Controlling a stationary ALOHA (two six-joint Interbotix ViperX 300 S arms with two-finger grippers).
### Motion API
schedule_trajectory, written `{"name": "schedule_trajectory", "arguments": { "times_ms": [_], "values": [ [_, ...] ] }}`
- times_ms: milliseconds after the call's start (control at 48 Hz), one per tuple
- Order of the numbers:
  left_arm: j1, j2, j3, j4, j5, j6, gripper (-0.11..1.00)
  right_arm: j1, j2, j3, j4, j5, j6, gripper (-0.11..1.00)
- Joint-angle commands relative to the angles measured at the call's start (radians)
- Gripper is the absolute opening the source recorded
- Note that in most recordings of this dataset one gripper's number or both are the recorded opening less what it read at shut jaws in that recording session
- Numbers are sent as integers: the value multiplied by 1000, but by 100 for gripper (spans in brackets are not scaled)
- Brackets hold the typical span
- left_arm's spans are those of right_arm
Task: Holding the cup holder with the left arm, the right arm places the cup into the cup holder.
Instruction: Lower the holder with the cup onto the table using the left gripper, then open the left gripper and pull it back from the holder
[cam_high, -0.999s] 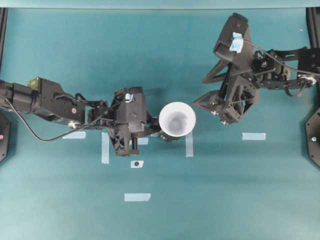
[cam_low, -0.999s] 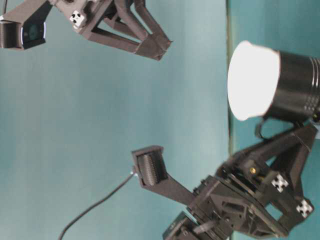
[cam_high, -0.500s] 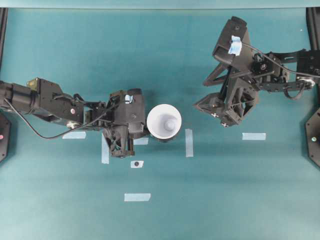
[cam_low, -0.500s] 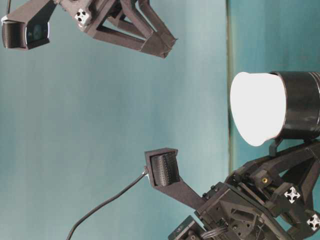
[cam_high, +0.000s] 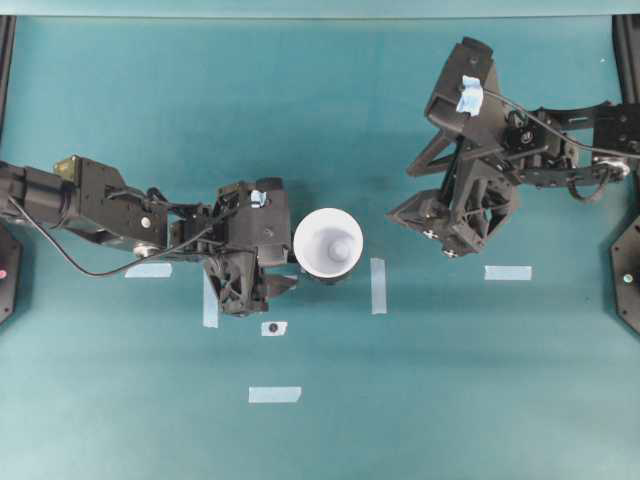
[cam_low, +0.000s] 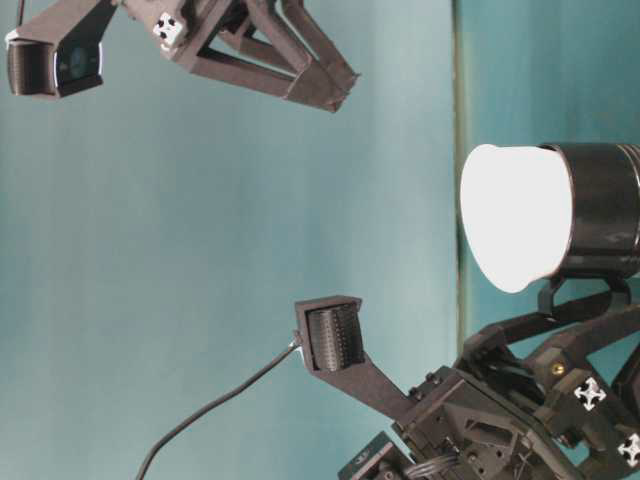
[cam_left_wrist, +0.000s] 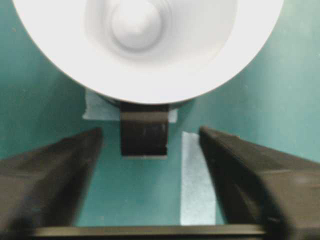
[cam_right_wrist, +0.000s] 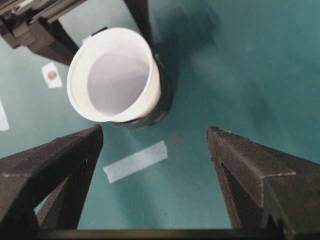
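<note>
The white cup (cam_high: 328, 243) sits inside the black cup holder (cam_right_wrist: 164, 100), and both stand on the table near the middle. In the table-level view the cup (cam_low: 515, 215) sticks out of the holder's glossy ring (cam_low: 605, 210). My left gripper (cam_left_wrist: 150, 131) is open. Its fingers (cam_left_wrist: 75, 160) stand either side of the holder's handle tab (cam_left_wrist: 144, 132) without touching it. My right gripper (cam_right_wrist: 155, 135) is open and empty. It hovers to the right of the cup (cam_right_wrist: 115, 75), a short way off, and its own place overhead is (cam_high: 420, 232).
Pale tape strips mark the teal table (cam_high: 450, 380), one just right of the cup (cam_high: 378, 285) and one at far right (cam_high: 508, 272). A small tape square with a dark dot (cam_high: 273, 328) lies below the left gripper.
The left arm carried the holder with the cup leftward and set it down upright. Then the left jaws opened off the handle tab. The right gripper stayed open and barely shifted.
</note>
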Motion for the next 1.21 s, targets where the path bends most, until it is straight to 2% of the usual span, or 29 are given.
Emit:
{"name": "schedule_trajectory", "arguments": {
  "times_ms": [0,104,521,1187],
  "values": [
    [-3,-46,-17,3,-3,5,94,6,-14,-8,2,-6,11,91],
    [-3,-63,-14,3,-2,8,91,6,-15,-5,2,-8,11,91],
    [-2,-118,-2,3,98,9,91,11,-15,12,2,-9,11,91],
    [-2,-218,46,3,100,8,90,11,-21,14,2,-6,9,91]
  ]
}}
